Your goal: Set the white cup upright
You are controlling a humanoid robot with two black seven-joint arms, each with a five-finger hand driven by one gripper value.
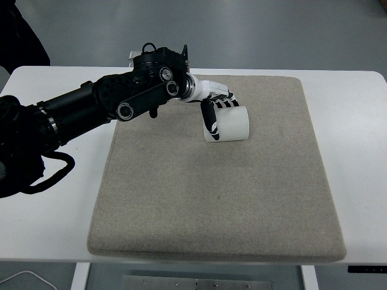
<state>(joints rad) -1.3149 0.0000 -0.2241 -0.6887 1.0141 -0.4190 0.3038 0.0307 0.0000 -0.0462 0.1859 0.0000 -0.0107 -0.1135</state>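
Observation:
A white cup (231, 125) lies on its side on the grey mat (217, 199), toward the mat's far middle, its length running left to right. My left hand (216, 109) reaches in from the left and sits on the cup. Its fingers (226, 103) curl over the top of the cup and the thumb (209, 119) hangs down across the cup's left end. The hand looks closed on the cup, which still rests on the mat. The right arm does not show.
The mat covers most of the white table (54, 217). My black left forearm (103, 103) crosses the table's far left part. A dark shape (21, 36) stands at the top left corner.

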